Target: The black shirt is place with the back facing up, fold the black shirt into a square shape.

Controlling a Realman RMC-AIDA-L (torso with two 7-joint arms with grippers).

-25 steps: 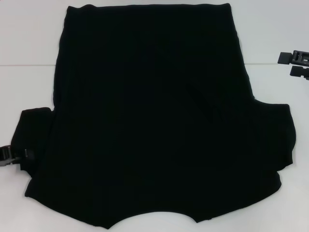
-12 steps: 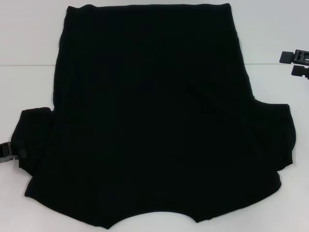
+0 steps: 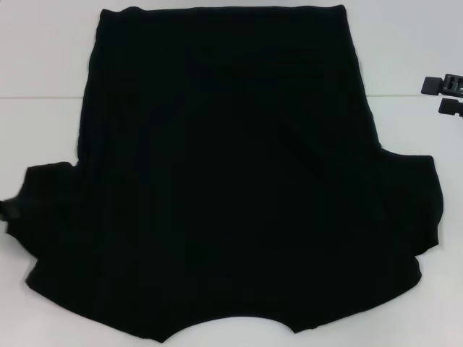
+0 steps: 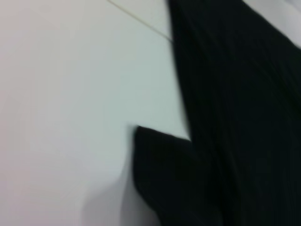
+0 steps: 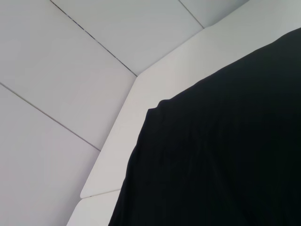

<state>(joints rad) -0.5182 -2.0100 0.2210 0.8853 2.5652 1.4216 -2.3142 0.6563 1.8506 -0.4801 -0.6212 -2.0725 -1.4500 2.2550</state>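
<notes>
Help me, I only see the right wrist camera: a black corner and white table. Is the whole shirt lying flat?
Observer: No. In the head view the black shirt lies spread flat on the table except for the left sleeve, which the left gripper is lifting, with both sleeves out to the sides.
Operator: Where's my right gripper?
Observer: The right gripper is off the shirt's right side, over bare table, open and holding nothing.
Operator: And the left one?
Observer: The left gripper is at the outer edge of the left sleeve. Only a sliver of it shows at the head view's border.
</notes>
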